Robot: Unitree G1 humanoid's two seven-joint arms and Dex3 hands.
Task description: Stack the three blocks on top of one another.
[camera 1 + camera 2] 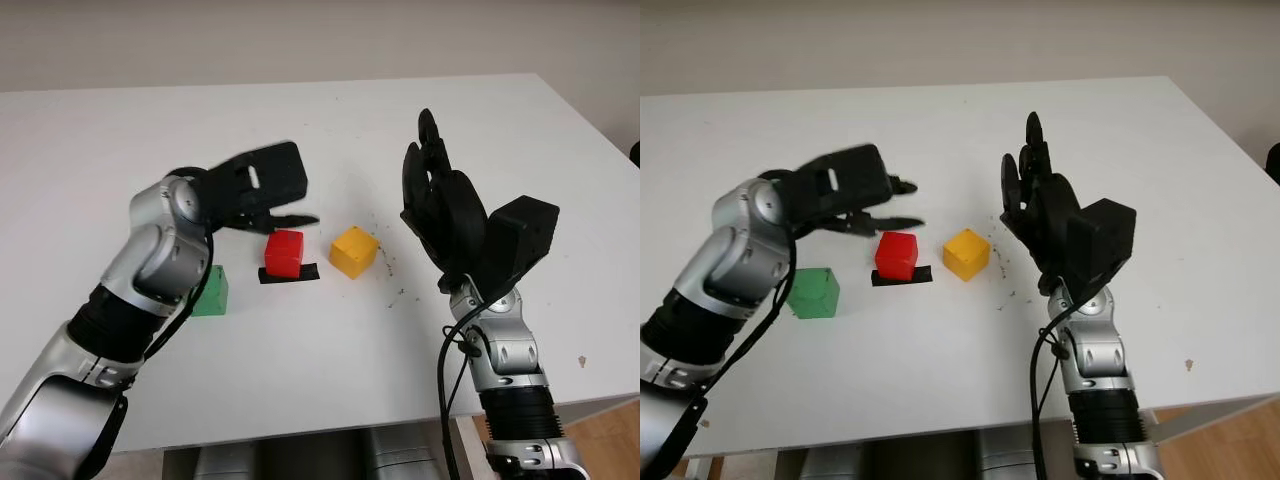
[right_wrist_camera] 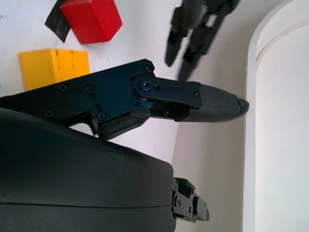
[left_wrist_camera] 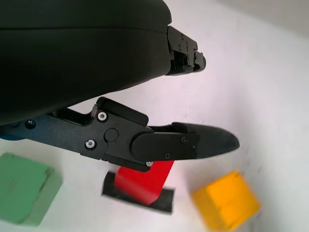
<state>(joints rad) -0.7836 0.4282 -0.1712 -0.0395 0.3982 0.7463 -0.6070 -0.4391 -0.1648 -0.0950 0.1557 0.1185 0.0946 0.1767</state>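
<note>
A red block stands on a patch of black tape near the middle of the white table. The yellow block sits just right of it, a small gap apart. The green block lies to the left, partly behind my left forearm. My left hand hovers open just above and behind the red block, holding nothing; the left wrist view has the red block right under one finger. My right hand is raised open to the right of the yellow block, away from all the blocks.
The table's front edge runs close below the arms, and its right edge lies beyond the right hand. Small dark specks dot the surface right of the yellow block.
</note>
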